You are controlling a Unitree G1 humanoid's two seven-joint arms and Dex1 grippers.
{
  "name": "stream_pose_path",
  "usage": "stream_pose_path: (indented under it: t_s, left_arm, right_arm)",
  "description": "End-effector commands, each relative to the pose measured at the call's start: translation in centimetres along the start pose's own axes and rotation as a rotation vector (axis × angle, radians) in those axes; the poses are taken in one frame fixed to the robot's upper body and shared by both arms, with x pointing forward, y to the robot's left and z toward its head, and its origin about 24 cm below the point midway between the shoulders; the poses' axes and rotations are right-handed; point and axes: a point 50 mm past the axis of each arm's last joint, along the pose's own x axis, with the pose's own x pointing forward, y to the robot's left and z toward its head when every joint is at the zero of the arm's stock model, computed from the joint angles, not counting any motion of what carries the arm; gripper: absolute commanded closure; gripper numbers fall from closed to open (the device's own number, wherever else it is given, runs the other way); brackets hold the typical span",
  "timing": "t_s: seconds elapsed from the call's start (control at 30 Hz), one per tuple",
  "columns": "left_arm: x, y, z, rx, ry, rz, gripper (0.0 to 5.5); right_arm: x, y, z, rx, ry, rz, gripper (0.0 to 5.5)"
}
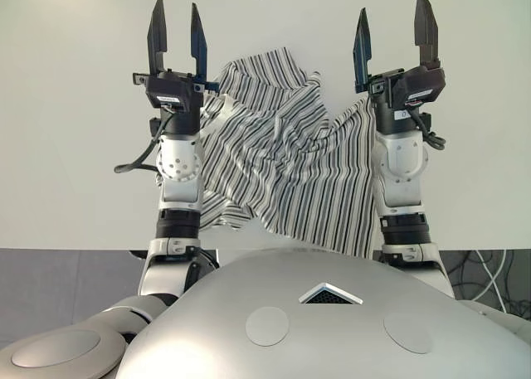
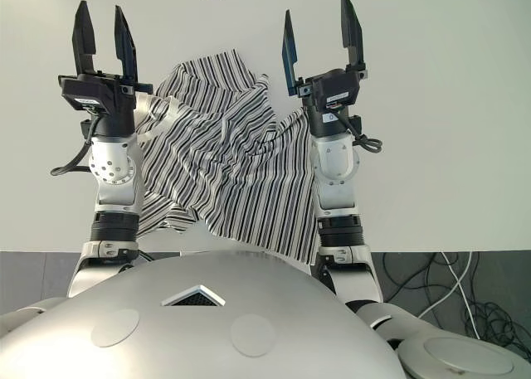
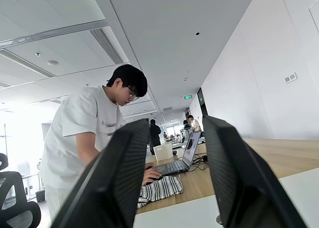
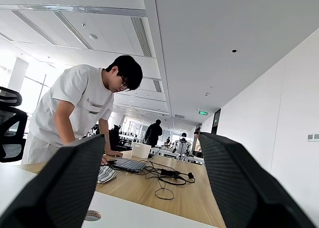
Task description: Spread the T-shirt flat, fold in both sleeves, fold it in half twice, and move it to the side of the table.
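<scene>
T-shirt [image 1: 282, 155] lies crumpled in a striped heap on the white table [image 1: 66, 147], between my two arms and running down to the near edge. I judge we are at the very first step: nothing is spread flat, and no sleeve is folded. The left fingers [image 1: 156, 35] and right fingers [image 1: 425, 31] stand wide apart and hold nothing, one pair beside each far corner of the heap and pointing away from me. Next I would bring each pair down onto a separate edge of the cloth, pinch it and draw outward. The eye views give me the shirt's lie and both arms. The wrist views give the spread of each pair up close, with ceiling and a wooden desk [image 4: 164, 188] beyond.
</scene>
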Motion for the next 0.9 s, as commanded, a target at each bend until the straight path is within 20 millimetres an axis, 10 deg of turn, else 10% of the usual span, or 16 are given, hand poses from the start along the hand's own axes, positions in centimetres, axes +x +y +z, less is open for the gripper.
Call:
stream_pose_path:
  t_s: [0.03, 0.3, 0.63, 0.9]
  left_arm:
    - [0.3, 0.1, 0.2, 0.024, -0.009, -0.017, 3.51]
    - [-0.8, 0.0, -0.2, 0.188, 0.051, -0.307, 3.51]
    - [-8.3, -0.5, 0.0, 0.120, 0.289, -0.956, 3.51]
    - [-10.0, 1.2, 0.7, 0.171, 0.397, -1.120, 3.51]
  right_arm:
    - [0.5, 0.1, 0.1, -0.015, -0.003, 0.025, 2.02]
    - [2.6, -0.2, 0.0, -0.142, 0.031, 0.245, 2.02]
    - [5.9, 0.5, -3.2, -0.367, 0.234, 0.781, 2.02]
    - [6.3, 5.4, -6.7, -0.420, 0.341, 1.118, 2.02]
